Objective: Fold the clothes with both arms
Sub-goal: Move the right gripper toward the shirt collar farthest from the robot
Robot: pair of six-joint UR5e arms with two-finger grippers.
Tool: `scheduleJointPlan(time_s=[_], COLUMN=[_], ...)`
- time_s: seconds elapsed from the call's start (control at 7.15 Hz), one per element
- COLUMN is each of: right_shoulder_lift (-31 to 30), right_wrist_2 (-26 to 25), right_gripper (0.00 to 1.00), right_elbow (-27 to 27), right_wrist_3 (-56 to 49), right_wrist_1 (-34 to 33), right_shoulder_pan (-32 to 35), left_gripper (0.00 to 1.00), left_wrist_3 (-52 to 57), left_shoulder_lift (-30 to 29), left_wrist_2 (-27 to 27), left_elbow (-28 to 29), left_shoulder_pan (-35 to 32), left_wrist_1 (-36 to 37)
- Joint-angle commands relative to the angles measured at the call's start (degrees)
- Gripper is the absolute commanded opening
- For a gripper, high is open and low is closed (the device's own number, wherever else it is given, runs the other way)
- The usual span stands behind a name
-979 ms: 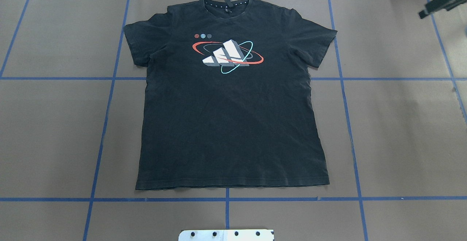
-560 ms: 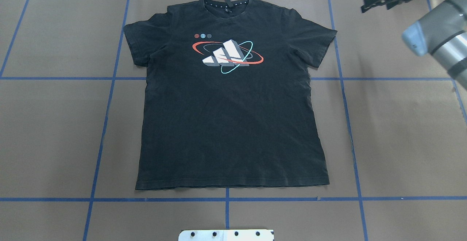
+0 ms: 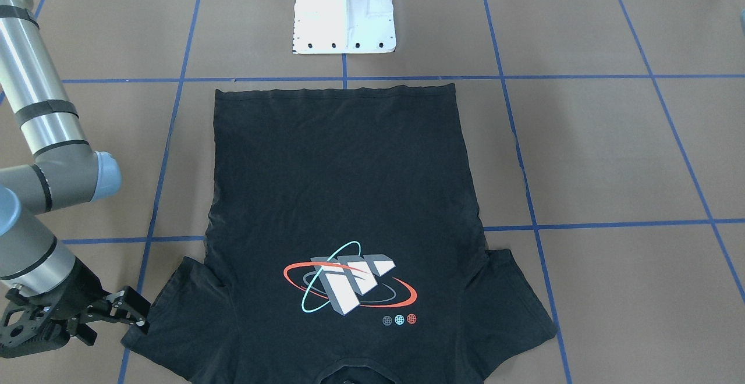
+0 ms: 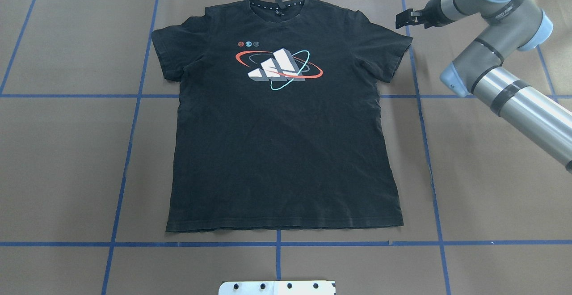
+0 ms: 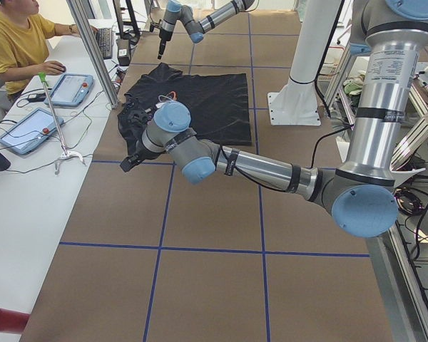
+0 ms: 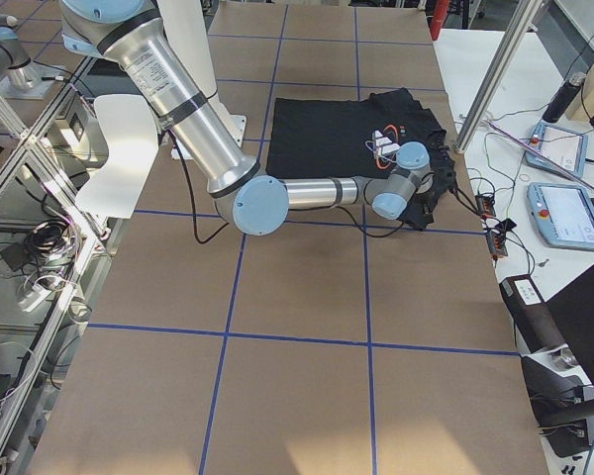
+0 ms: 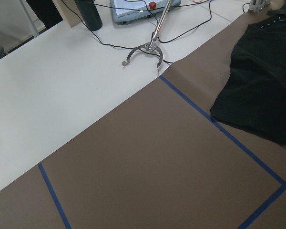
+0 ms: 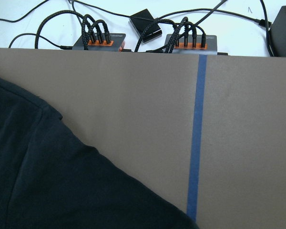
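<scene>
One sleeve point(image 4: 393, 49) of the T-shirt point(image 4: 281, 152), spread print-up on the table point(image 4: 491, 187), lies just beside our right gripper point(image 4: 401, 19), jaws apart, while our left gripper point(image 5: 132, 162) sits farther off and it is wide open too

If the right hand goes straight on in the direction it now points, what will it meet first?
Most likely the near sleeve of the black T-shirt: the right hand points at it across bare table. Its height is unclear, so it may pass just above the cloth.
</scene>
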Motion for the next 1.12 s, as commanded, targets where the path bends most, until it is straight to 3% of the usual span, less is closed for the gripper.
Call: scheduleJointPlan(time_s=[0.0, 0.14, 0.42, 0.98], right_shoulder_lift=[0.9, 1.5, 1.5, 0.9], right_wrist_2=[-4.4, -4.7, -5.9, -6.4], right_gripper=[0.97, 0.93, 0.77, 0.72], right_elbow=[-5.0, -5.9, -6.0, -6.4], right_wrist_3=[3.2, 3.1, 3.1, 3.0], right_wrist_1=[4.7, 4.7, 4.7, 4.6], right_shoulder_pan=[-1.7, -1.8, -2.8, -3.1], left_gripper=[1.00, 1.00, 1.00, 1.00], left_wrist_3=[0.1, 0.1, 0.1, 0.0], left_shoulder_lift=[0.0, 0.0, 0.0, 0.0], left_wrist_2=[0.1, 0.1, 0.1, 0.1], left_elbow=[0.0, 0.0, 0.0, 0.1], left_shoulder_pan=[0.1, 0.1, 0.1, 0.1], left_wrist_1=[0.0, 0.0, 0.1, 0.1])
